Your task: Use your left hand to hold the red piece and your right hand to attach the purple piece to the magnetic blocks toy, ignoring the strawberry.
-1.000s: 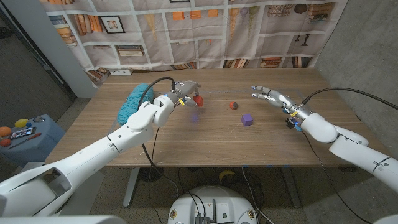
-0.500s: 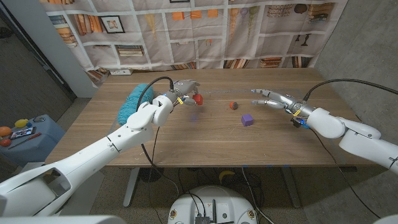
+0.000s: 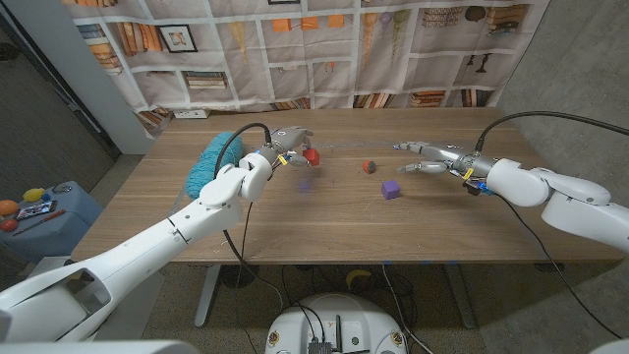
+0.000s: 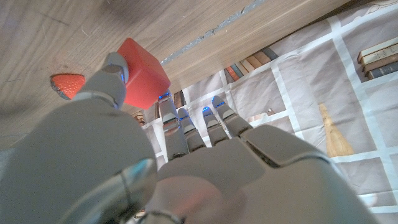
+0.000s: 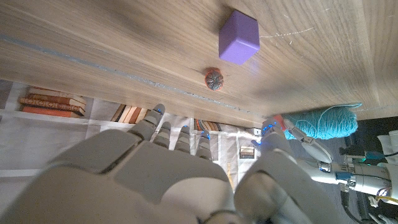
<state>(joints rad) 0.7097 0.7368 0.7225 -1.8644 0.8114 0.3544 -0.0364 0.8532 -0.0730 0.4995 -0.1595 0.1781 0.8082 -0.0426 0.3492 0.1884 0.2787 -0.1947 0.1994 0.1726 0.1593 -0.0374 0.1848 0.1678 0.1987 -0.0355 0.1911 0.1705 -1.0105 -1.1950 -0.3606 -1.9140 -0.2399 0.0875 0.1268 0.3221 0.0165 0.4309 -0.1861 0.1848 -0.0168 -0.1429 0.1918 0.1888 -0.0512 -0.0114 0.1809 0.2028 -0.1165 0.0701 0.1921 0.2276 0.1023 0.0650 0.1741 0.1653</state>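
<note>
My left hand (image 3: 283, 144) holds the red piece (image 3: 313, 155) at its fingertips, lifted a little over the table's far left-middle. In the left wrist view the thumb (image 4: 115, 67) presses against the red piece (image 4: 144, 73). The purple piece (image 3: 391, 189) lies alone on the wood near the middle; it is a small cube (image 5: 238, 37). My right hand (image 3: 428, 157) hovers just right of and beyond it, open with fingers spread and nothing in it. The strawberry (image 3: 370, 166) sits between the two hands, beyond the purple piece.
A teal fuzzy bundle (image 3: 210, 159) lies at the left, behind my left forearm. The strawberry (image 5: 214, 79) lies close to the purple cube. The wooden table (image 3: 324, 226) ends at a printed bookshelf backdrop (image 3: 314, 49).
My right hand has swung in toward the purple piece, and its forearm has moved back on the right. The left hand with the red piece has stayed put.
</note>
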